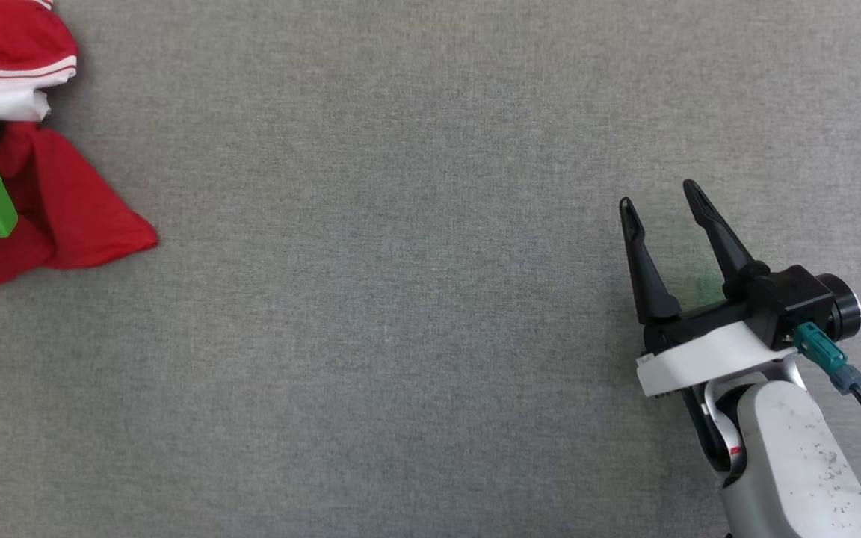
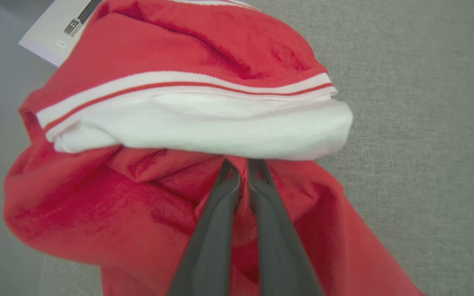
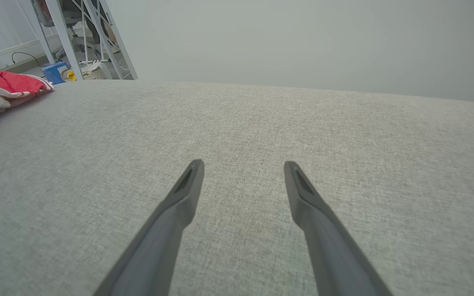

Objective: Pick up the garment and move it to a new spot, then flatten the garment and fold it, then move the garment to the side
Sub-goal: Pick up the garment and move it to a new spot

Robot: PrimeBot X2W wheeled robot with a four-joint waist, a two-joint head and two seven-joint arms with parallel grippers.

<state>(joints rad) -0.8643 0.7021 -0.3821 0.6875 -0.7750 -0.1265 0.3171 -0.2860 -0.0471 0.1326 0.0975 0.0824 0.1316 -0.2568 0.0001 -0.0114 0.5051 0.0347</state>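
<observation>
Left gripper [image 2: 241,165] fingers clenched on a red fold of the jersey T-shirt [image 1: 64,217], bunched at the counter's [image 1: 415,314] far left, right gripper [image 1: 658,193] spread and empty; I judge pick-up just underway, with moving, flattening and folding all left.

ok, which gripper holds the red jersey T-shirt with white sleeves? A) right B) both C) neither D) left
D: the left gripper is pinched shut on the red jersey T-shirt, while the right gripper stands open over the grey fabric surface, apart from the shirt.
</observation>
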